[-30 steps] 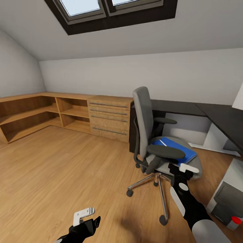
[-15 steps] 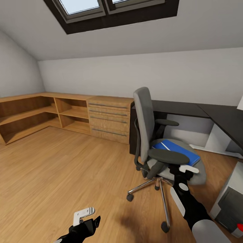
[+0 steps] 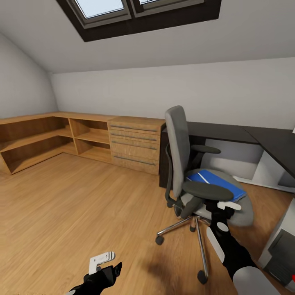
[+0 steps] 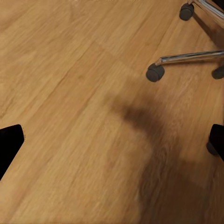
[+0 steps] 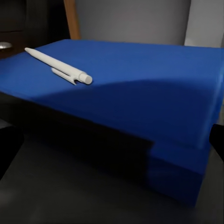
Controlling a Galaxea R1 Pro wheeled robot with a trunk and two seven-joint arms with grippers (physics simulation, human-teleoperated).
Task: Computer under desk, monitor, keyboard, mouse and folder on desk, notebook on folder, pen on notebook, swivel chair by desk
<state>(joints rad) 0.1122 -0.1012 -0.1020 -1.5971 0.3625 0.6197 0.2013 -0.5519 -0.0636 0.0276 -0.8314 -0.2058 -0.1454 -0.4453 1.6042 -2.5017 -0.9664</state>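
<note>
Over the last second the whole head view has slid a little, the chair and shelving drifting rightward together, so the camera and base have moved and not the furniture; the right gripper (image 3: 224, 203) has kept its place just at the near edge of the seat, which I judge means the robot is settling in to take the folder (image 3: 216, 184). The folder lies flat on the grey seat of the swivel chair (image 3: 179, 149), its long axis running from beside the backrest out toward the front of the seat and the desk (image 3: 229, 131); in the right wrist view its dark spine side faces the gripper. The pen (image 5: 58, 66) rests on the folder's cover, well in from the near edge, lying slantwise across it with its clip turned toward the camera. The right gripper's fingers stand wide apart at the borders of its wrist view, holding nothing; the left gripper (image 3: 102, 262) hangs low over the wood floor (image 4: 70, 93), likewise spread and empty, near the chair's chrome legs.
</note>
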